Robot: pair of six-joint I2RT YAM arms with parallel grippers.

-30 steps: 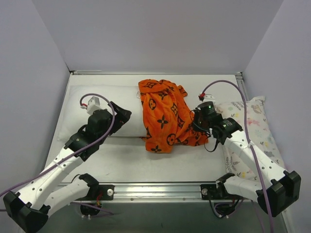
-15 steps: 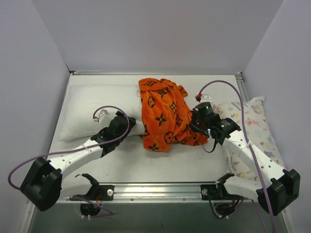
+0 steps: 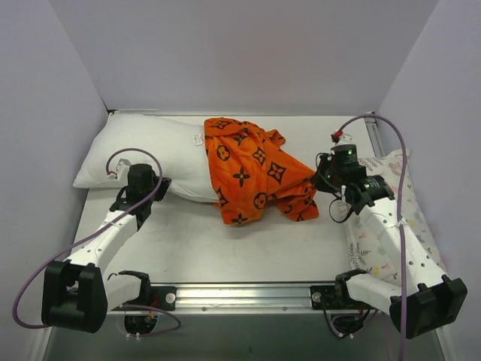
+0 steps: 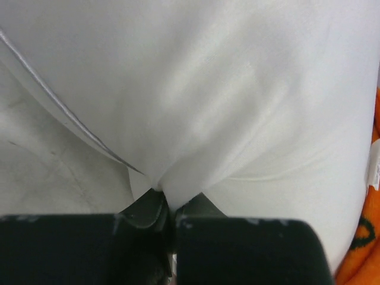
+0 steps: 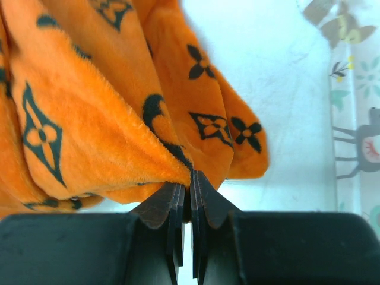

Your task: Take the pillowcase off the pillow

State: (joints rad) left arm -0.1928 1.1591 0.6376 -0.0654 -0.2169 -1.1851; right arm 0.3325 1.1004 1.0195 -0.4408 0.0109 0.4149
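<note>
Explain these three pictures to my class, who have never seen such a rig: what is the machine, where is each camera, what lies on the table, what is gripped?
The machine is two robot arms bolted at the near edge of a table, each ending in a two-finger gripper. The wide picture comes from a fixed camera above and behind them. The other two come from cameras on the wrists, their own fingers showing at the bottom. On the table lie a white pillow with an orange pillowcase bunched over its right end, and, at the right edge, another pillow printed with animals. The left gripper is shut on a pinch of the white pillow; the right gripper is shut on a fold of the pillowcase.
</note>
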